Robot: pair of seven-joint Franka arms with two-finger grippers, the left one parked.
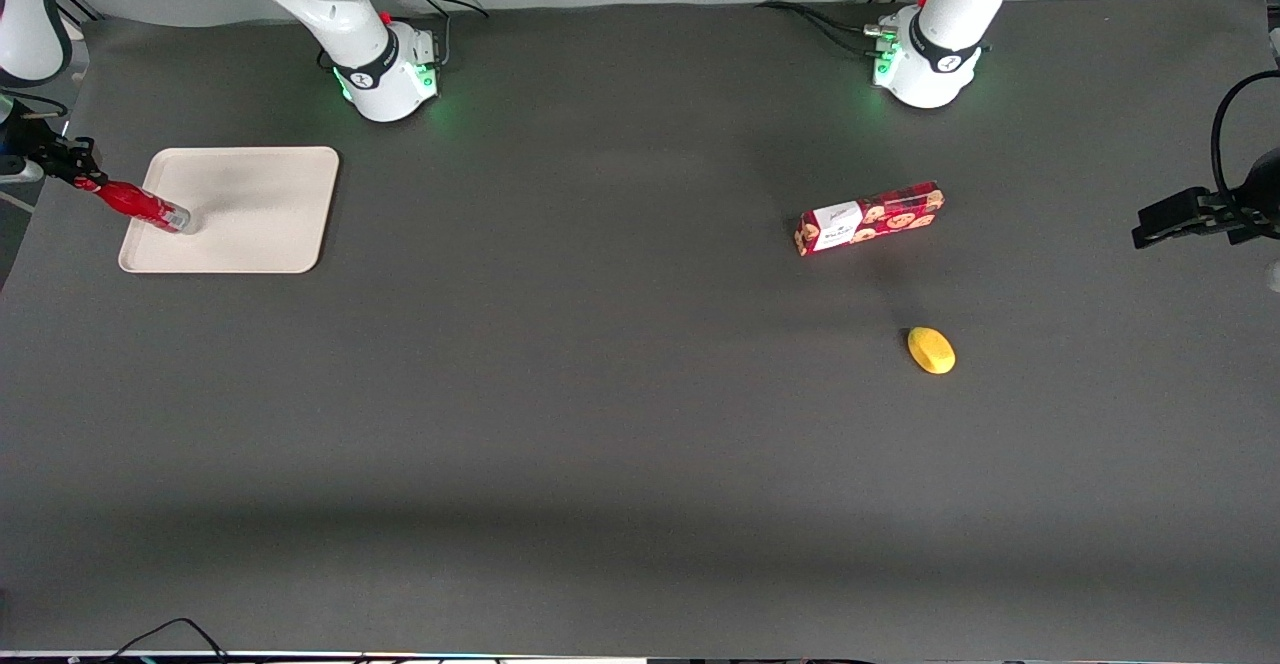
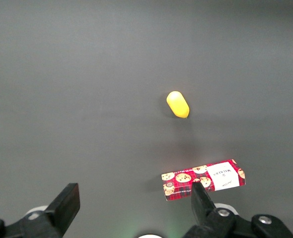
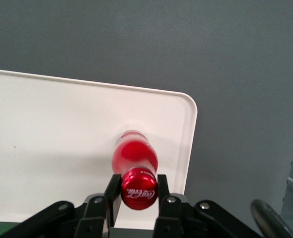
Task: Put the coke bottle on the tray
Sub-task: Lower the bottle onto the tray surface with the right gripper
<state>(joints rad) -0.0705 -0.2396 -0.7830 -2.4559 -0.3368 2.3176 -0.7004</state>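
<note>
The coke bottle (image 1: 140, 206) is slim and red with a red cap and a silvery base. It hangs just above the beige tray (image 1: 260, 209), near the tray's edge toward the working arm's end of the table. My right gripper (image 1: 85, 180) is shut on the bottle's cap end. In the right wrist view the gripper (image 3: 138, 191) has its fingers (image 3: 113, 191) pressed on both sides of the cap of the bottle (image 3: 135, 158), whose base is just above the tray (image 3: 47, 129) near one rounded corner.
A red cookie box (image 1: 869, 217) and a yellow lemon-shaped object (image 1: 931, 350) lie toward the parked arm's end of the table. Both also show in the left wrist view, the box (image 2: 203, 180) and the yellow object (image 2: 178, 104).
</note>
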